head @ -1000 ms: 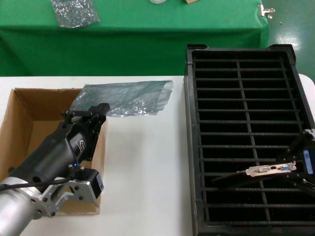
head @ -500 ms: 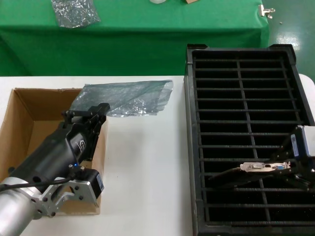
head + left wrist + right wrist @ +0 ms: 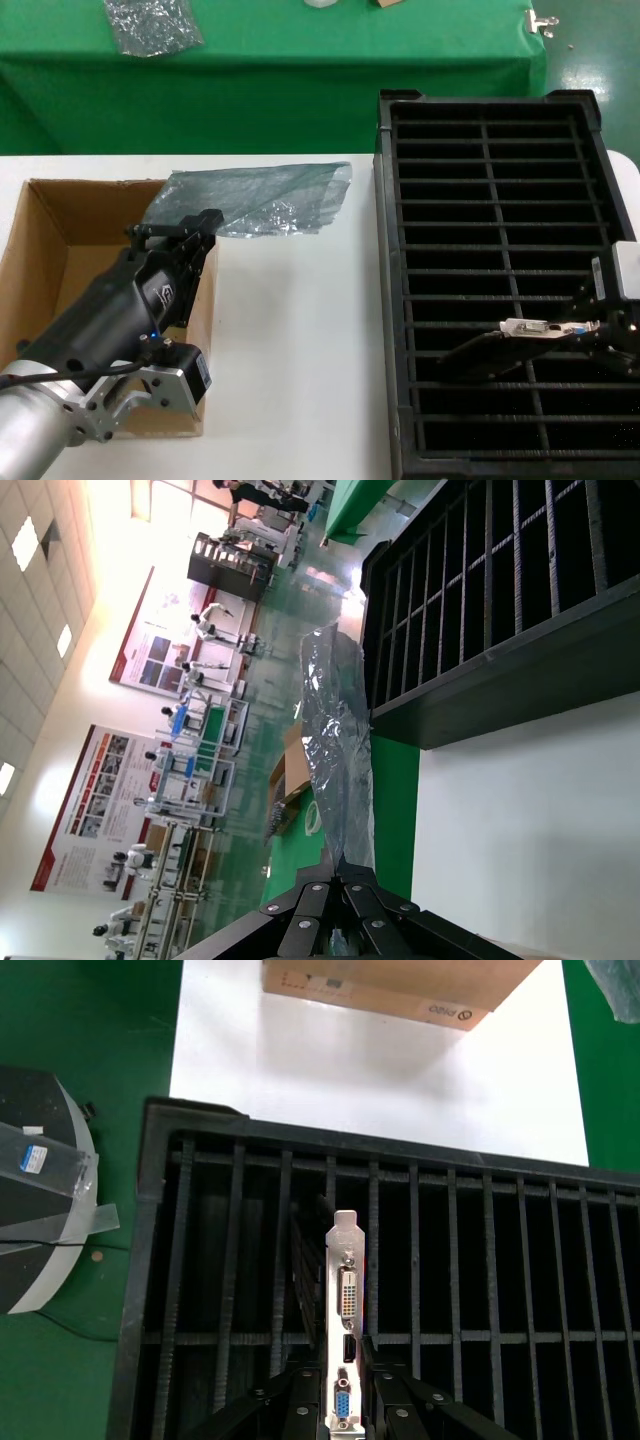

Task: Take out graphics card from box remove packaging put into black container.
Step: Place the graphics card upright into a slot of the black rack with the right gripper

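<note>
While the right gripper (image 3: 340, 1392) remains clamped on the lower end of the silver bracket, the small dark green-black graphics card (image 3: 500, 350) with its silver metal end bracket has shifted within the last second. In the head view the bracket came down and tilted half a second ago, and it now sits flatter and slightly further toward the robot's right, over the near rows of the large black plastic slotted tray (image 3: 390, 300). The board trails toward the centre rib, angled down into the slots.

In the right wrist view the bracket (image 3: 345, 1300) stands just beside a thin rib, with the white port above the blue port, and the jaws are closed narrowly on either side of the blue port. The card is judged to be hovering in alignment above a slot, not yet seated, since the bracket lies above the rib tops.

The left gripper (image 3: 175, 232) has not moved: it rests over the right wall of the brown rectangular cardboard carton (image 3: 40, 250), jaws pinched shut on the edge of the grey translucent wrinkled plastic bag (image 3: 260, 195), which is held in the air above the white tabletop (image 3: 300, 350) between carton and tray.

Unboxing and unbagging are therefore complete. Lowering and release remain.
</note>
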You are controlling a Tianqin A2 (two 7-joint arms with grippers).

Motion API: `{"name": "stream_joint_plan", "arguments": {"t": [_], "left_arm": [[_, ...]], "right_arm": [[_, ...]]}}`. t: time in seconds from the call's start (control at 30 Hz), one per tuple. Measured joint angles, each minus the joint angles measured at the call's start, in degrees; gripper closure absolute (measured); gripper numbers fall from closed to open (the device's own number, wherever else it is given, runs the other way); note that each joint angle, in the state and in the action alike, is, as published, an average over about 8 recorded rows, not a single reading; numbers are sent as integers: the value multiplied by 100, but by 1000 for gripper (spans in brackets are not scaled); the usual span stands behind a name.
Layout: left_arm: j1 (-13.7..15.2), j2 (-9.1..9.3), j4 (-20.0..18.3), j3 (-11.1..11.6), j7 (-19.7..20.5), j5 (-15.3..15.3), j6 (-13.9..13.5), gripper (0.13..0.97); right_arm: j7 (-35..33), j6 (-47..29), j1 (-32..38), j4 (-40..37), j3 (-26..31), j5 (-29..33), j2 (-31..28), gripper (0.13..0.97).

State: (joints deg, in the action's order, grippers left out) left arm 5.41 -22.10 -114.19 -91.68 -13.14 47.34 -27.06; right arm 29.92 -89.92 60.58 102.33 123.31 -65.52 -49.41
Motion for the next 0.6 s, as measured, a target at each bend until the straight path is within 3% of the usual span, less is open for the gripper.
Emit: {"name": "stream_joint_plan", "arguments": {"t": [0.6], "left_arm": [[0, 0, 0, 0, 0, 0, 0, 958]], "right_arm": [[-253, 1, -28, -268, 106, 383, 316, 905]]}}
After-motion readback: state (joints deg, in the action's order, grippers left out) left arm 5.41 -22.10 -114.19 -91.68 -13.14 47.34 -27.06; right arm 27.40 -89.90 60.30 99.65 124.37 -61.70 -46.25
